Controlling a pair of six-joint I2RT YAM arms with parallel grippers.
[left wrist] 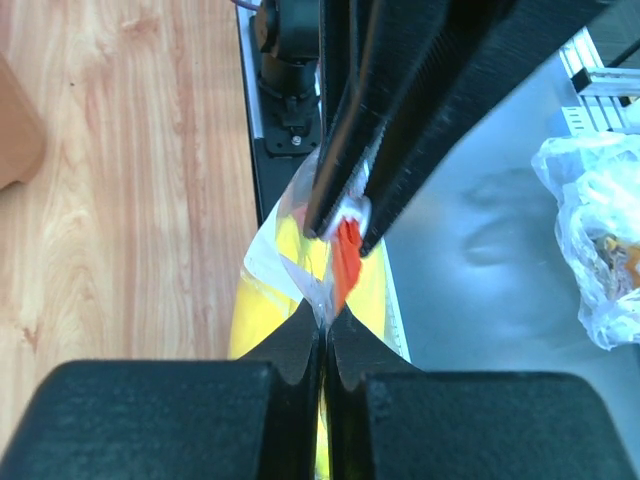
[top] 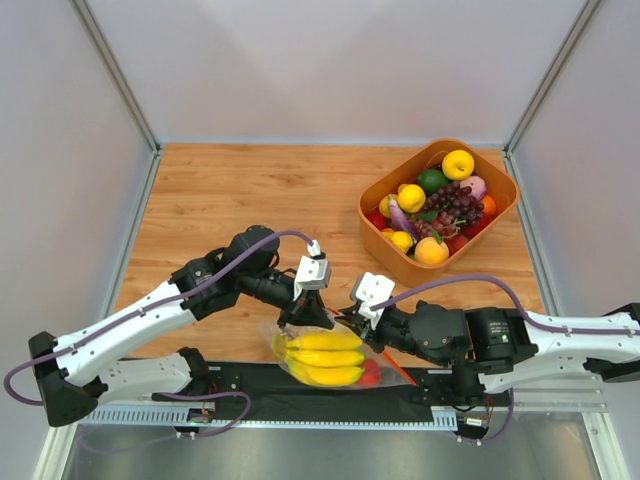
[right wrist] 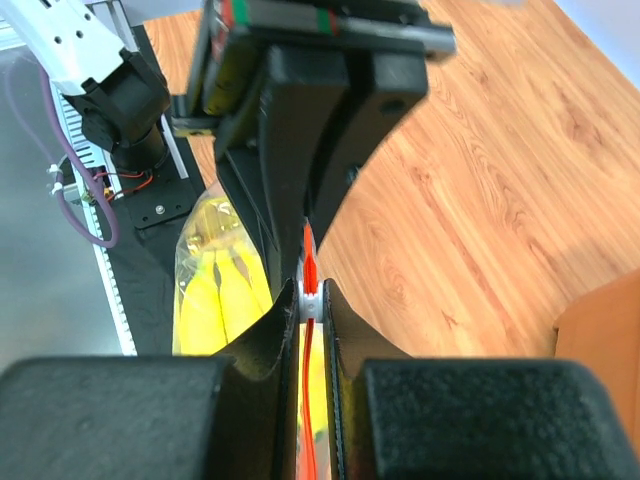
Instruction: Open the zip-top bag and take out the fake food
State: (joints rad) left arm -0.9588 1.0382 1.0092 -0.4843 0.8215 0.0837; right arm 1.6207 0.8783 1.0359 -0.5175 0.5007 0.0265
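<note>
Fruit basket (top: 385, 250) beyond the zip-top bag (top: 330, 358)

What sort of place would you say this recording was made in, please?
Probably a robotics lab test cell, not a kitchen: plain pale-grey wall panels box in a light wooden tabletop, two white-and-black robot arms are bolted at its near edge, and the orange plastic tub holds toy-looking fruit.

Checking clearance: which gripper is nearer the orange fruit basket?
Right. The right gripper is shut on the zip-top bag, toward the bases and left of the basket in the top view. The left gripper pinches the same bag just beyond it, farther away.
</note>
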